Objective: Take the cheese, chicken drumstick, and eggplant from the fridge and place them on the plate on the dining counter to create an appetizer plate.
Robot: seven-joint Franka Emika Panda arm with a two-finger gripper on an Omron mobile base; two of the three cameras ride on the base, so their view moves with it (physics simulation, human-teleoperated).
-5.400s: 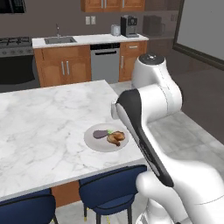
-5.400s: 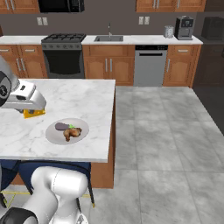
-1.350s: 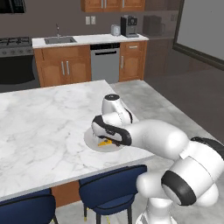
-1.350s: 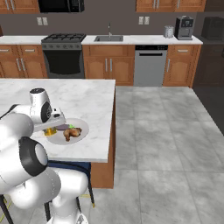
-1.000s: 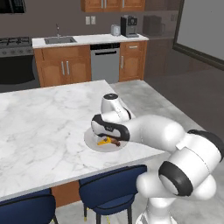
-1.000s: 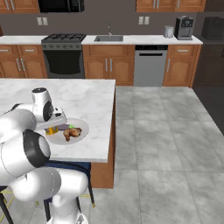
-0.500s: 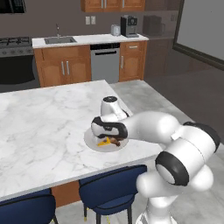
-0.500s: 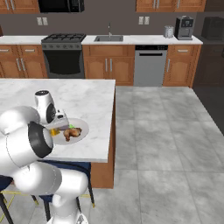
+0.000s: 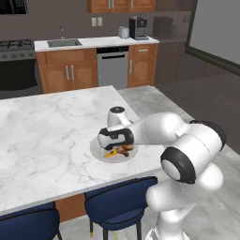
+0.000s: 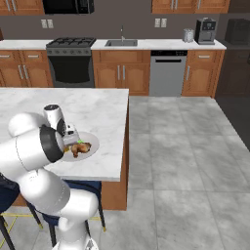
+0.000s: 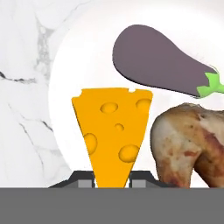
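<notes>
Over the plate (image 11: 87, 52) on the marble tabletop (image 9: 42, 126), jaws about to let go of the cheese (image 11: 113, 131), chicken drumstick (image 11: 188, 144) lying just beside them, eggplant (image 11: 157, 59) resting beyond.

A yellow-orange cheese (image 11: 112, 132) wedge with holes is held at its narrow end between the gripper (image 11: 112, 183) fingertips, over a round white plate (image 11: 83, 57). Beyond it lies a dull-purple eggplant (image 11: 159, 61) with a green stem. To the right, a brown chicken drumstick (image 11: 188, 144) sits just beside the cheese. White marble counter (image 11: 24, 74) surrounds the plate.
</notes>
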